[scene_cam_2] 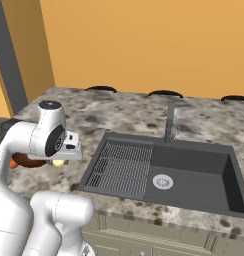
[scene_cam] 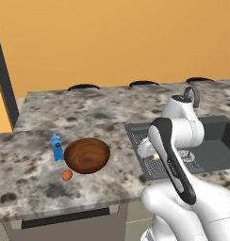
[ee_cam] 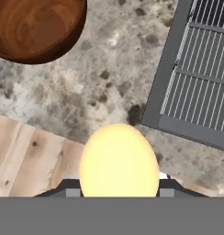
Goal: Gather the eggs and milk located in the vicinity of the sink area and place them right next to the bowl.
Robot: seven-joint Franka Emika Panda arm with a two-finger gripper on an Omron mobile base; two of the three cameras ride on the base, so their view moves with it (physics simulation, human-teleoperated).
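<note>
1. Hand view: jaws closed narrowly on pale yellow egg (ee_cam: 119, 158) — round and smooth, could slip out mid-carry.
2. Below: stone surface (ee_cam: 109, 73) beside sink (ee_cam: 196, 78); a drop might roll.
3. Farther: bowl (ee_cam: 36, 27), with orange egg (scene_cam: 67, 175) and milk (scene_cam: 56, 147) beside it — a low approach could knock them.

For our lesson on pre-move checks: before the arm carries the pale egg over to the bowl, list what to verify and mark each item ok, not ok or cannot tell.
1. Pale yellow egg sits between the fingers: ok.
2. Egg lifted off the counter: ok, the hand view looks down on the surface from above.
3. Bowl upright on the counter: ok.
4. Milk already beside the bowl: ok.
5. Orange-brown egg already beside the bowl: ok.
6. Grip firmness: cannot tell.
</note>
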